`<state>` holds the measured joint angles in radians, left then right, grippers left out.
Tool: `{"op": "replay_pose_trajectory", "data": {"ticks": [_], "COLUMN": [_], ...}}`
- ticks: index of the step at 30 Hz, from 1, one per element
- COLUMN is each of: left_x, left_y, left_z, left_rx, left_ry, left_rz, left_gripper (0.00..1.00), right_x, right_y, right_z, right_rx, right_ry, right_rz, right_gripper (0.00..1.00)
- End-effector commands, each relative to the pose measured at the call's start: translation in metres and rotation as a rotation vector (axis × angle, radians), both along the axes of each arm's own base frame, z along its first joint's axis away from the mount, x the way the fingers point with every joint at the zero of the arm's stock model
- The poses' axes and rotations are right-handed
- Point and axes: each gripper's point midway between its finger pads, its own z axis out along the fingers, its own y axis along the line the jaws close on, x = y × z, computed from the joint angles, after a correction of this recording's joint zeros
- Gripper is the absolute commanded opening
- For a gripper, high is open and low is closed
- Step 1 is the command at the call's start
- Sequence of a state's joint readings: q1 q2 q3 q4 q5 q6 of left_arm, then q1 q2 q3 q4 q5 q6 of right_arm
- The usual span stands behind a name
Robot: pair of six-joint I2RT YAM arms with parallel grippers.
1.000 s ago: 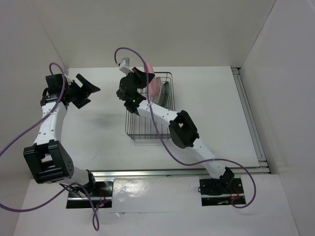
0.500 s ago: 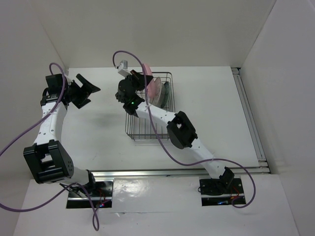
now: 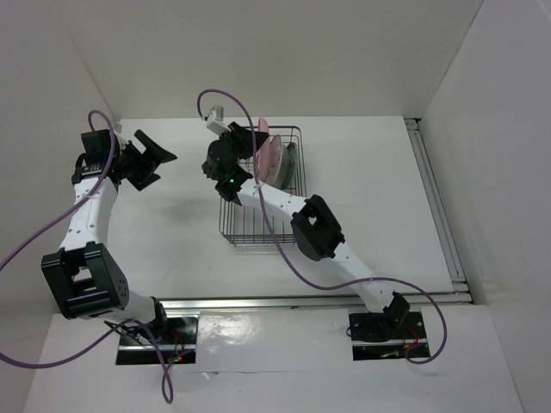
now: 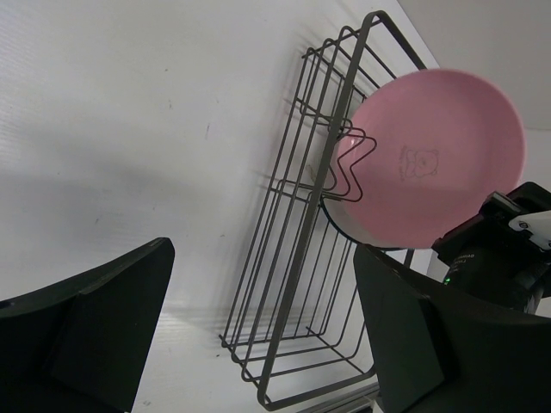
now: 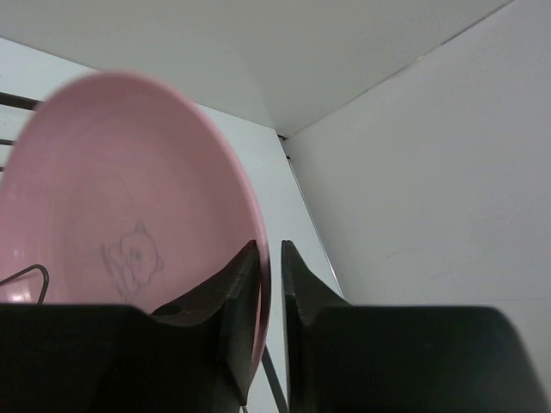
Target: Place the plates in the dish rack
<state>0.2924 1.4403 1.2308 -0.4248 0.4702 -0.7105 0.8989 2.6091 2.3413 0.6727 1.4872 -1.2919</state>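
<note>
The pink plate [image 3: 265, 151] stands on edge, partly down in the far end of the black wire dish rack [image 3: 255, 231], against an upright prong. My right gripper [image 3: 250, 140] is starting to open at the plate's rim; in the right wrist view the rim [image 5: 172, 215] sits between the fingers [image 5: 269, 247]. In the left wrist view the pink plate [image 4: 435, 146] and rack [image 4: 297, 258] show together. A darker plate [image 3: 290, 160] stands upright just behind the pink one. My left gripper [image 3: 160, 157] is open and empty, left of the rack [image 4: 263, 249]. Another plate also stands in the rack.
The near half of the rack holds no plates. White walls enclose the table on the far, left and right sides. A metal rail [image 3: 439, 206] runs along the table's right edge. Purple cables loop off both arms.
My right gripper has lowered the pink plate, which has turned more upright and sunk further into the rack. The left arm has barely moved.
</note>
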Motion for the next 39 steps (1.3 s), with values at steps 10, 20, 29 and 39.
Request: {"op": "replay_pose_trajectory", "data": {"ticks": [10,20,29,39], "left_x": [0.006,0.006,0.006,0.007], "left_y": [0.000,0.000,0.000,0.002], "left_z": [0.018,0.018,0.018,0.016], "left_rx": [0.005,0.005,0.005,-0.003], "left_ry": [-0.056,-0.056,-0.056,-0.049], "left_rz": [-0.024,-0.024,-0.024,-0.022], "left_gripper": [1.00,1.00,1.00,1.00], "right_x": [-0.022,-0.020,-0.019,-0.019], "right_y": [-0.014,-0.013,-0.012,-0.012], "right_z": [0.001,-0.008,-0.019,-0.019], "right_rx": [0.138,0.121,0.117,0.121], "right_ry": [-0.014,-0.007,0.000,-0.007], "right_rz": [-0.144,-0.136,-0.135,-0.126], "right_gripper": [0.27,0.27,0.30,0.30]}}
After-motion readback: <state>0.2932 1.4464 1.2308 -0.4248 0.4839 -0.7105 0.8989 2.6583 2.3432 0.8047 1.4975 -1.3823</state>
